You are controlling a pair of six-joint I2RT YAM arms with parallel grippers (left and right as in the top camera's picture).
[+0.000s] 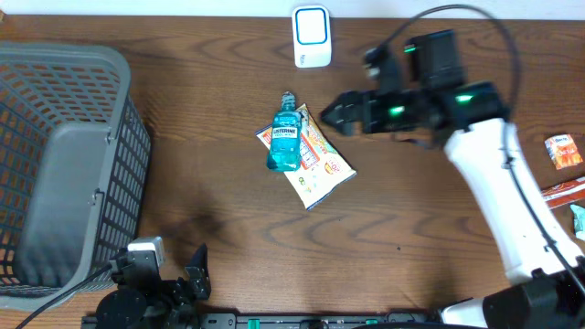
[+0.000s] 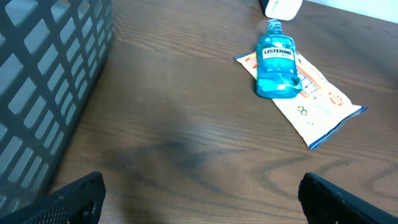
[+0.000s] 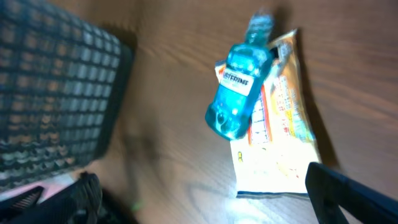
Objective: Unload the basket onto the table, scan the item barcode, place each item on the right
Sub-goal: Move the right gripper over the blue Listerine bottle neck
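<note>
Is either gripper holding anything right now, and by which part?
Nothing is held: left gripper and right gripper are open; the bottle lies on the packet.

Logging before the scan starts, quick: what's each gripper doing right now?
Left gripper: open, holding nothing.
Right gripper: open, holding nothing, close to the mouthwash bottle.
</note>
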